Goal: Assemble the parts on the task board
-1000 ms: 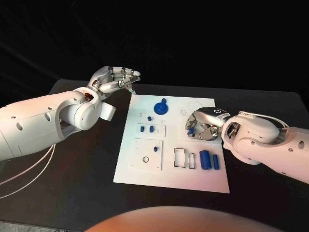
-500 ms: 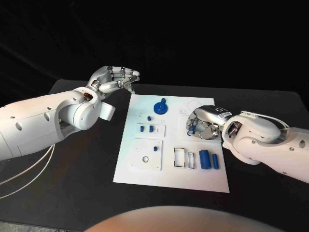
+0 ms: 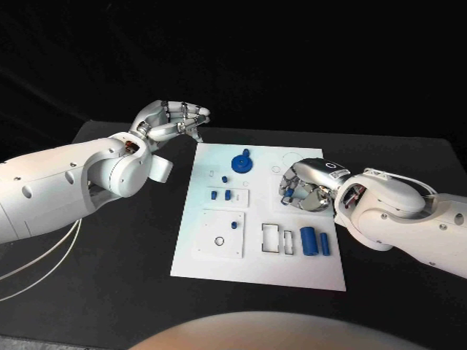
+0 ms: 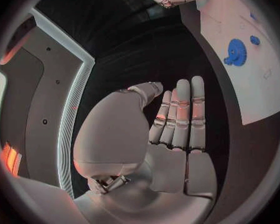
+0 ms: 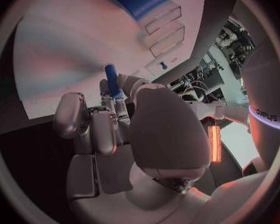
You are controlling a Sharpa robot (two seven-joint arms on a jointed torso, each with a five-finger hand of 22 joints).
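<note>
At about ten o'clock from the task board (image 3: 257, 251), the left hand (image 3: 174, 120) hovers over the desk (image 3: 128, 240) off the board's far corner, fingers curled in on nothing, so it cannot steady the board if it shifts. On the board lie a blue gear (image 3: 243, 161) at twelve o'clock and two blue cylinders (image 3: 316, 241) at four. At two o'clock the right hand (image 3: 307, 186) pinches a small blue peg (image 5: 112, 80) over the board; the peg looks thinly held, so it could twist, miss its socket or drop.
</note>
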